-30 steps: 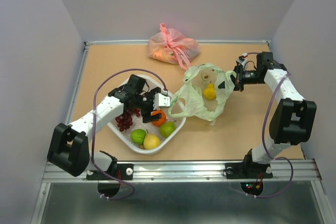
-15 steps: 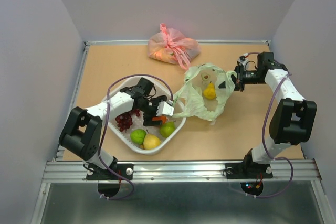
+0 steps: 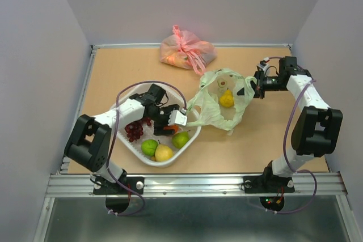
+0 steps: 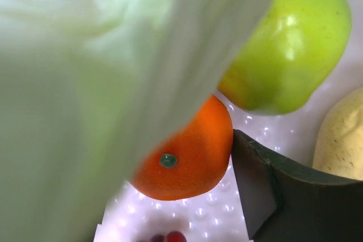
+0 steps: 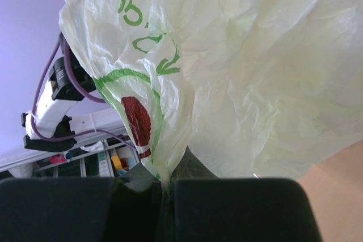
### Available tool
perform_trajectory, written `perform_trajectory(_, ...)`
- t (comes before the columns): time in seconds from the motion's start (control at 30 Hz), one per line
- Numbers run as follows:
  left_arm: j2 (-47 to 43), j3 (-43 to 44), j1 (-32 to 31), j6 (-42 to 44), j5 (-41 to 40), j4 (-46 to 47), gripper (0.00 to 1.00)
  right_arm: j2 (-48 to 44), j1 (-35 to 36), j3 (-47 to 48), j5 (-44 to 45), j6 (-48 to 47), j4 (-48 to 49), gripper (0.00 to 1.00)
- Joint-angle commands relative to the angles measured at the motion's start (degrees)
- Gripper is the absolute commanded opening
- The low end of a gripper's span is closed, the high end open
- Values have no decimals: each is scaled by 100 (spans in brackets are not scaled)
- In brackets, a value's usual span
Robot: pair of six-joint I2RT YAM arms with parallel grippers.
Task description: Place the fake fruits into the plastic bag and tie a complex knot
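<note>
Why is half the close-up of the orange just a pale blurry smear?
Left wrist view: something pale sits too near the lens to focus, while the orange behind is sharp; right wrist view: the plastic bag shows crisp crinkles; top view: evenly lit.

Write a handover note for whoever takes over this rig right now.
Left tool: open, down in the white basket, around the orange; not lifted.
Right tool: shut on the plastic bag at its rim, holding the mouth open.
Done: yellow pear in the bag.
To do: orange, grape bunch, two green fruits and the yellow lemon-like fruit, all in the basket, go in; then tie the knot.
</note>
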Motion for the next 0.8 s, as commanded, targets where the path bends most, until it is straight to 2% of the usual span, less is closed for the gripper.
perform_trajectory(0.0,-810,351,235,-232,291,-410,72,-147,-30,-170,32,-94,45,0)
perform_trajectory(0.03,-1081,500,314,-251,353,-507,65,-156,-30,-249,23,-94,45,0)
perform_trajectory(0.13,-1451,677,341,-242,485,-902,58,-147,-30,-276,6,-94,36,1)
perform_trajectory(0.3,-1997,1142,402,-250,406,-1307,55,-59,-30,-162,-47,-94,36,0)
perform_trajectory(0.4,-1998,1765,429,-995,686,-878,55,-6,-30,-136,-65,-86,36,0)
perform_trajectory(0.47,-1718,2413,350,-1575,889,-510,55,20,-30,-118,-65,-103,36,1)
perform_trajectory(0.5,-1551,2670,202,-2187,864,-212,55,37,-30,-101,-56,-103,36,0)
perform_trajectory(0.6,-786,3908,-457,-2658,653,-183,57,81,-30,-13,-65,-112,45,0)
perform_trajectory(0.63,-489,4051,-737,-2877,618,-61,57,90,-39,-4,-91,-112,45,0)
perform_trajectory(0.77,303,4552,-1135,-3582,749,573,58,126,-39,84,-74,-86,54,0)
